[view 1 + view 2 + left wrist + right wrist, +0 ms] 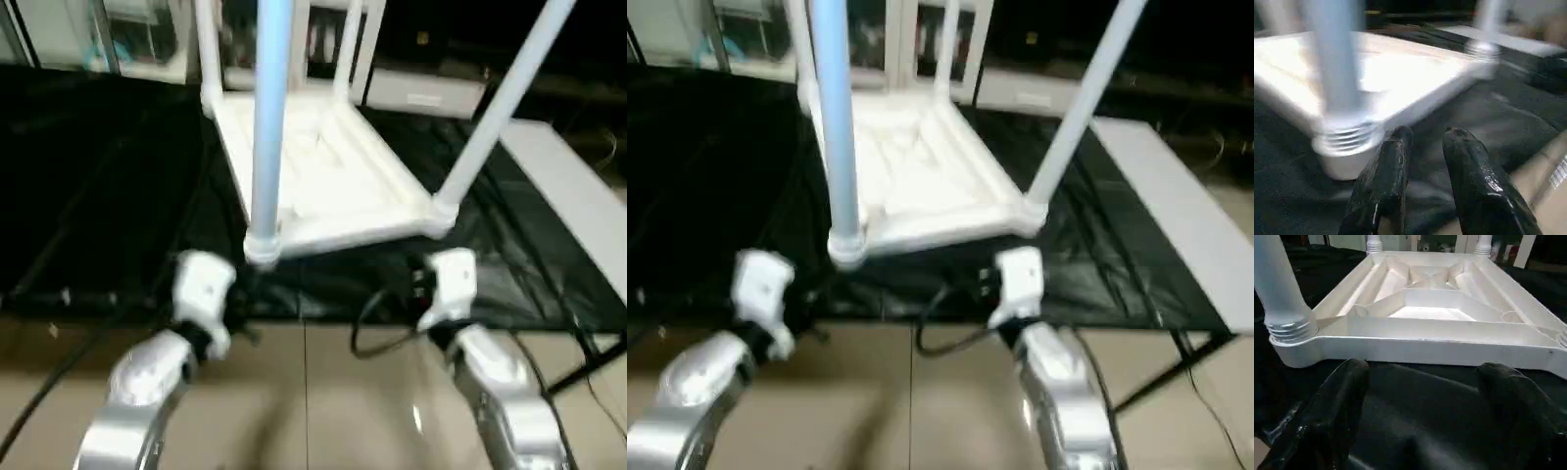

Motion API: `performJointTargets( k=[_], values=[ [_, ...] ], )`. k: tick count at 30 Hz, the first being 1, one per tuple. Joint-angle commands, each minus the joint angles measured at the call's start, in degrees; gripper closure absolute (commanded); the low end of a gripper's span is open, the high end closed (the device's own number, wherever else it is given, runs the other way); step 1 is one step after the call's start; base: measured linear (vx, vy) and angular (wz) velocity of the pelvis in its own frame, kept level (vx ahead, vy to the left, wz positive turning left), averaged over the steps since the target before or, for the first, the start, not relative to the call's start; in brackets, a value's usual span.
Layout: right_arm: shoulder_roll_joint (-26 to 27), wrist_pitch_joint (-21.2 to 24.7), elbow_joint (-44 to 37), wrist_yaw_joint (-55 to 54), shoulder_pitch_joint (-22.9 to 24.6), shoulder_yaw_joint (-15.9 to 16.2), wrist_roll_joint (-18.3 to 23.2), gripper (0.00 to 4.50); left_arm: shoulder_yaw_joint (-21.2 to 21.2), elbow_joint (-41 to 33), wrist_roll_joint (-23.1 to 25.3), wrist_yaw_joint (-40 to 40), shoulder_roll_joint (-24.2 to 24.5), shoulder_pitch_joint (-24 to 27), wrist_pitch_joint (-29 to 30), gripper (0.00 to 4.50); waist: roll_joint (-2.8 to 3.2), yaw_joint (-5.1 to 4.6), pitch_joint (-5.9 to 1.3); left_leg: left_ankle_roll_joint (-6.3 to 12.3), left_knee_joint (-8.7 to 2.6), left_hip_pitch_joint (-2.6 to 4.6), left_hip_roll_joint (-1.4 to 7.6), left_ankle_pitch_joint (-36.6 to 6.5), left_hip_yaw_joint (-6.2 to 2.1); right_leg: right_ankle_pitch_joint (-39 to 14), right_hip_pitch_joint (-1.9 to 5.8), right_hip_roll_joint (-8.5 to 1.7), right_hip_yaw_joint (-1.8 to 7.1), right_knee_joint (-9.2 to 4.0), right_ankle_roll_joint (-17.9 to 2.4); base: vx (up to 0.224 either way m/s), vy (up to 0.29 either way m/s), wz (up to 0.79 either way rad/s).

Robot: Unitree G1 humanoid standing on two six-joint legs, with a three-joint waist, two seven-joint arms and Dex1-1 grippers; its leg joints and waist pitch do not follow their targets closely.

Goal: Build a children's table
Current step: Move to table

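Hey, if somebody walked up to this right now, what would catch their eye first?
The white children's table lies upside down on the black sheet, its legs sticking up, the near-left leg looming closest. Just short of its near edge, the left gripper and the right gripper hover empty, jaws apart, the right wider.

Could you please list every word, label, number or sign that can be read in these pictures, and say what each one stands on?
No text can be read.
The table top, lying underside up, and its legs show plain white plastic with no marking.
The black sheet under it shows no print.
The shelves in the background hold things too blurred to read.
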Motion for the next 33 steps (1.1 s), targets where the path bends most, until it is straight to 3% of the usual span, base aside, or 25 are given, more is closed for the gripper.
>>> performJointTargets(
  k=[1, 3, 6, 7, 8, 9, 10, 12, 13, 17, 18, 22, 25, 33],
  values=[
    [-1.1, 0.6, 0.2, 1.5, -1.3, -0.4, 0.8, 0.69, -1.2, 5.4, 0.7, -2.9, -0.5, -5.0, -1.2, 3.08, 1.07, 0.28, -1.94, 0.18, -5.08, 1.58, 4.56, -14.5, -0.73, -8.6, 0.75, -5.07, 3.30, -5.59, -7.7, 0.000, 0.000, 0.00],
    [-1.3, 0.7, 0.2, 1.8, -1.5, -0.4, 0.9, 0.69, -1.3, 7.2, 0.7, -3.3, -0.9, -6.5, -1.7, 3.08, 0.74, 0.21, -1.71, -0.69, -5.35, 1.22, 4.73, -15.7, -0.31, -10.0, 0.98, -5.31, 3.19, -5.59, -7.9, 0.000, 0.000, 0.00],
    [-1.6, 0.9, 0.2, 2.3, -1.6, -0.4, 1.1, 0.69, -1.9, 15.9, 1.6, -3.0, -1.7, -13.0, -3.6, 3.08, 0.77, 0.28, -1.90, -1.51, -5.25, 1.37, 4.77, -15.1, 0.04, -10.0, 0.82, -5.34, 3.21, -5.65, -7.4, 0.000, 0.000, 0.00],
    [-1.6, 0.9, 0.1, 2.6, -1.7, -0.4, 1.0, 0.69, -2.3, 24.0, 2.3, -2.5, -2.8, -18.5, -5.0, 3.08, 0.77, 0.28, -2.13, -1.58, -5.08, 1.60, 4.62, -13.8, 0.29, -7.6, 0.70, -5.20, 3.24, -5.53, -7.1, 0.000, 0.000, 0.00],
    [-1.6, 0.9, 0.1, 2.6, -1.7, -0.4, 1.0, 0.69, -2.4, 25.6, 2.5, -2.5, -3.0, -19.6, -5.4, 3.08, 0.83, 0.37, -2.16, -1.52, -5.07, 1.78, 4.58, -13.7, 0.35, -7.1, 0.60, -5.20, 3.26, -5.61, -7.1, 0.000, 0.000, 0.00],
    [-1.6, 0.9, 0.1, 2.6, -1.8, -0.3, 1.0, 0.69, -2.6, 28.1, 2.8, -2.4, -3.3, -21.3, -6.0, 3.08, 0.65, 0.31, -2.30, -1.65, -5.23, 1.31, 4.78, -12.7, 0.14, -4.9, 1.20, -5.52, 3.17, -5.27, -7.5, 0.000, 0.000, 0.00],
    [-1.7, 0.9, 0.0, 2.6, -1.7, -0.2, 1.0, 0.69, -2.1, 32.2, 2.9, -1.7, -4.0, -23.8, -6.6, 3.08, 0.80, 0.31, -2.50, -1.69, -5.14, 1.28, 4.81, -11.0, 0.17, -1.8, 1.31, -5.48, 3.04, -4.97, -7.9, 0.000, 0.000, 0.00],
    [-1.7, 1.0, -0.4, 2.6, -1.5, 0.0, 1.0, 0.69, -0.9, 39.1, 3.3, 0.2, -5.3, -28.0, -8.7, 3.08, 0.96, 0.28, -2.69, -1.22, -4.93, 1.39, 4.90, -9.5, 0.21, 2.2, 1.40, -5.54, 3.04, -4.49, -8.9, 0.000, 0.000, 0.00],
    [-1.7, 1.1, -0.6, 2.6, -1.4, 0.0, 1.0, 0.69, -0.3, 41.6, 3.0, 0.6, -5.8, -29.6, -9.2, 3.08, 0.85, 0.27, -2.97, 0.14, -4.43, 1.40, 4.57, -6.6, 0.54, 7.4, 1.64, -5.49, 3.15, -4.26, -9.8, 0.000, 0.000, 0.00],
    [-1.6, 1.0, -1.1, 2.5, -1.0, -0.1, 0.9, 0.69, 2.1, 50.8, 3.9, 6.3, -6.2, -34.9, -13.4, 3.08, 0.81, 0.47, -3.09, 2.58, -4.10, 1.39, 4.80, -4.8, 0.70, 12.1, 2.03, -5.79, 3.19, -3.93, -11.7, 0.000, 0.000, 0.00],
    [-1.6, 1.0, -1.2, 2.5, -0.9, -0.1, 0.9, 0.69, 2.6, 52.5, 4.2, 7.9, -6.0, -35.8, -14.0, 3.08, 1.06, 0.51, -3.00, 2.99, -4.15, 1.42, 4.84, -5.5, 0.72, 11.2, 2.02, -5.88, 3.21, -4.04, -12.1, 0.000, 0.000, 0.00],
    [-1.4, 0.9, -1.6, 2.2, -0.3, -0.3, 0.8, 0.69, 6.3, 56.3, 5.5, 16.4, -3.0, -37.1, -15.1, 3.08, 0.89, 0.24, -2.76, 2.50, -4.44, 1.42, 5.10, -9.1, 0.70, 5.1, 1.99, -5.94, 3.20, -4.41, -12.5, 0.000, 0.000, 0.00],
    [-1.1, 0.8, -1.7, 2.2, 0.0, 0.0, 0.7, 0.69, 8.3, 59.3, 6.0, 20.0, -0.4, -37.0, -17.1, 3.08, 0.94, 0.20, -2.67, 2.11, -4.44, 1.70, 5.17, -9.5, 0.79, 3.3, 1.61, -5.90, 3.26, -4.55, -12.4, 0.000, 0.000, 0.00],
    [-1.1, 1.1, -1.2, 2.5, -0.6, 0.2, 0.7, 0.69, 12.8, 62.9, 6.1, 27.2, 5.4, -35.7, -19.7, 3.08, 0.82, 0.01, -2.68, 2.19, -4.42, 1.77, 5.17, -8.2, 0.91, 5.3, 1.40, -5.76, 3.23, -4.21, -12.2, 0.000, 0.000, 0.00]
  ],
)
